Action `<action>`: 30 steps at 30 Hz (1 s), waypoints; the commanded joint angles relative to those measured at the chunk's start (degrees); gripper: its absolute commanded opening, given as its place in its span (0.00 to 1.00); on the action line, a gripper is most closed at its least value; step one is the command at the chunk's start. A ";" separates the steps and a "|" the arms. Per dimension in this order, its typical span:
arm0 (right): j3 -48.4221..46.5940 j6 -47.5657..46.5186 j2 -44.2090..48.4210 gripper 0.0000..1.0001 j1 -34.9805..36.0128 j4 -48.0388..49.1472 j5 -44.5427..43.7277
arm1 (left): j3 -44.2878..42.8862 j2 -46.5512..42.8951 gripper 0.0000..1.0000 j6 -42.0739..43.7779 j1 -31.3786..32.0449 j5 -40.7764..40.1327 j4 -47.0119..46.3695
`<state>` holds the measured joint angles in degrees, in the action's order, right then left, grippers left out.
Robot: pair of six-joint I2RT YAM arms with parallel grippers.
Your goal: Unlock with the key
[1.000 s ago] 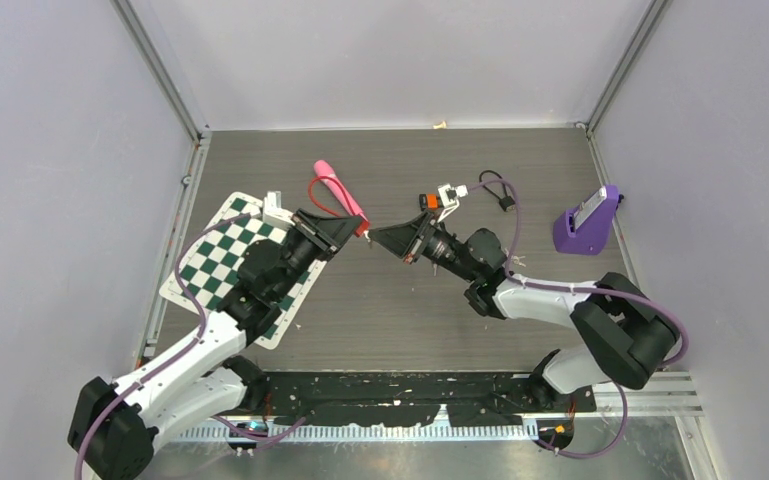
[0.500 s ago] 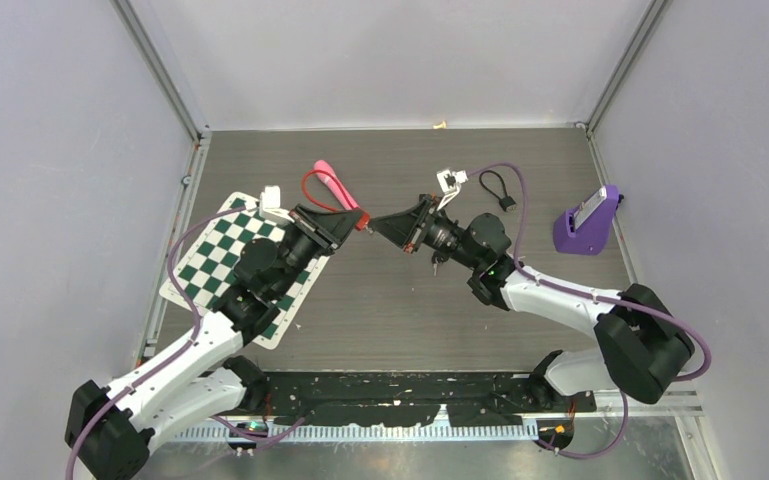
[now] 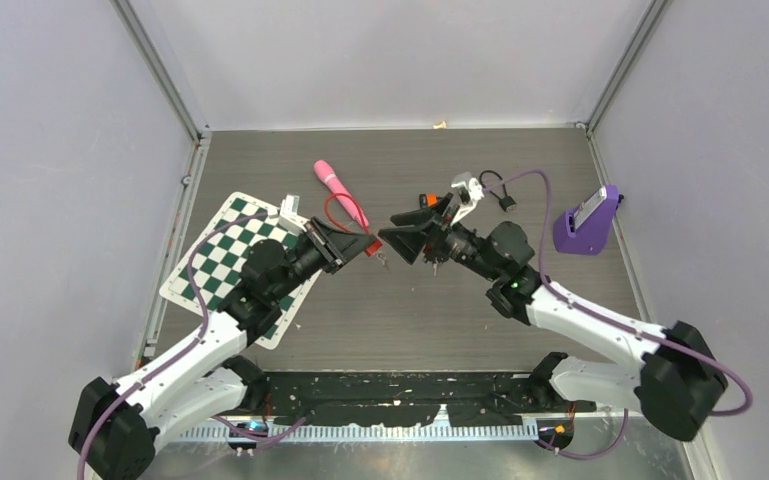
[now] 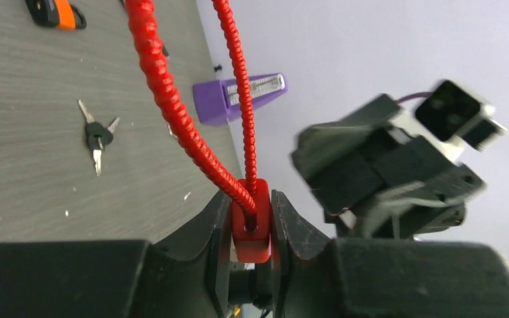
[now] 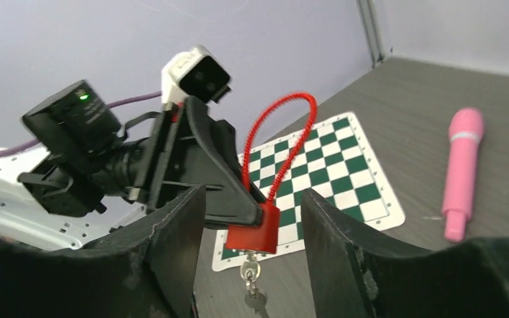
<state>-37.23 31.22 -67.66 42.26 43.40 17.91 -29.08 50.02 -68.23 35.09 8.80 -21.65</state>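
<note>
Tabletop is spanned by both arms, which meet over its middle. The red cable lock is held raised by its body in the left hand. The right hand is spread wide and empty, facing the lock. The keys are seen hanging from the lock, in the gap between the hands, so a reach by the free right hand is judged necessary.

Lighting all three views brightly and evenly, coming diffusely from overhead. Throwing only faint, soft-edged shadows onto the worktop below the red lock. Rendering the lock crisply in the left wrist view, while smearing the right arm just right of the lock with motion blur. Softening the dark fingers either side of the lock in the right wrist view, and sinking into near-black beneath the lock.
</note>
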 commanded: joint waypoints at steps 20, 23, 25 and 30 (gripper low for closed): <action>10.97 -43.79 9.17 0.58 17.28 -0.28 -24.56 | 0.01 -6.25 0.00 4.56 -0.78 5.25 -2.22; 11.03 -44.21 8.96 0.56 17.48 2.51 -23.80 | -0.23 -6.16 0.00 4.68 -0.78 5.66 -2.28; 10.40 -44.36 8.48 0.56 17.69 3.03 -22.84 | -0.39 -6.01 0.00 4.66 -0.75 5.85 -2.26; 8.44 -44.65 7.76 0.56 18.36 3.58 -20.84 | -0.60 -5.63 0.00 4.46 -0.78 6.31 -2.27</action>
<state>-25.85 -12.16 -59.35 59.90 42.33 -4.16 -29.04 44.73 -64.62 34.48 13.72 -19.88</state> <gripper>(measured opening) 0.559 0.230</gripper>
